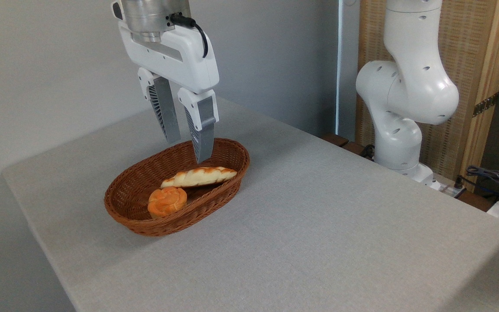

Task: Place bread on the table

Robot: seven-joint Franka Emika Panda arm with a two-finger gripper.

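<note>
Above basket [137,203], my gripper [187,151] hangs with jaws parted, holding nothing. Bread [199,176] lies inside basket, just behind orange bun [167,201]. Best plan: descend straight, straddle loaf mid-length across narrow width, avoid wicker rim, pinch gently, then lift toward bare table [340,225].

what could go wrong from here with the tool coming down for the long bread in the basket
1. The bread lies against the wicker basket's near wall, so a finger of the open tool could catch the rim.
2. The round bun sits right beside it and may get nudged or pinched too.
3. The loaf is flat, so the grip might slip.
</note>
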